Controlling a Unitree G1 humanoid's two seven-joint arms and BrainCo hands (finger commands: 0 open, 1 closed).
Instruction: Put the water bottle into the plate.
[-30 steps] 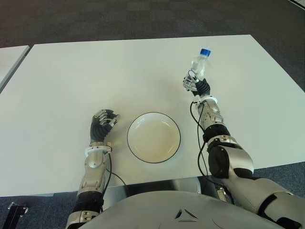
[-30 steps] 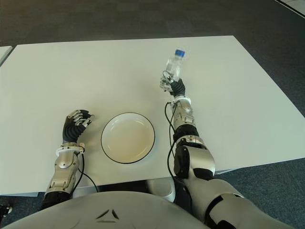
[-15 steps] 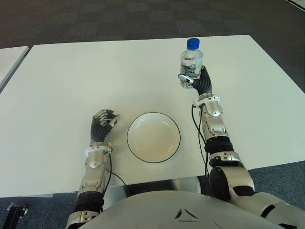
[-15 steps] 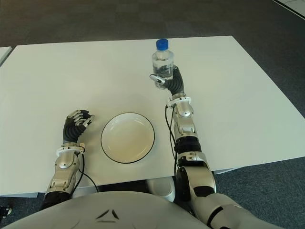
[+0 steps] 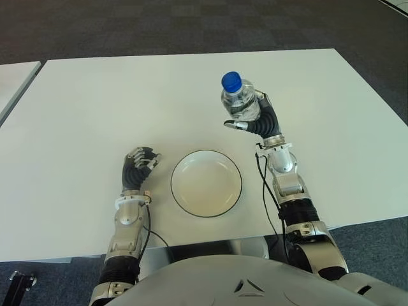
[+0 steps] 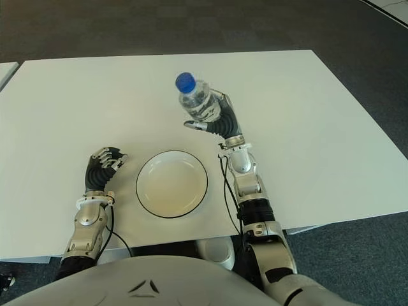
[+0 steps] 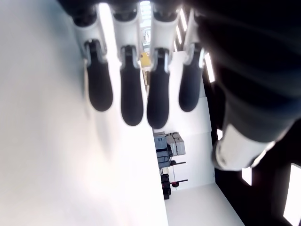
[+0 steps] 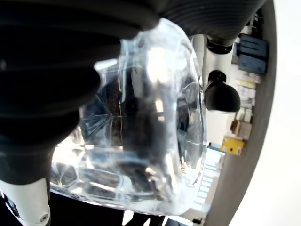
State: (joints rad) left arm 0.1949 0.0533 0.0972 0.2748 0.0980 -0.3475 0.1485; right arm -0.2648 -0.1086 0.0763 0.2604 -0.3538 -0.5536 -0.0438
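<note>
A clear water bottle (image 5: 240, 102) with a blue cap is held in the air by my right hand (image 5: 255, 118), whose fingers wrap its lower body. It hangs above the table, behind and to the right of the plate. The right wrist view shows the bottle (image 8: 141, 122) pressed close against the palm. The white plate (image 5: 206, 183) with a dark rim sits on the table near the front edge, holding nothing. My left hand (image 5: 137, 164) shows to the left of the plate with its fingers curled and nothing in them.
The white table (image 5: 95, 108) stretches wide around the plate. Its front edge runs just below the plate, and dark carpet (image 5: 191, 25) lies beyond its far edge. Another white surface (image 5: 13, 76) shows at the far left.
My right hand has lifted the bottle and carried it to the left and nearer, toward the plate. The left hand has stayed put.
</note>
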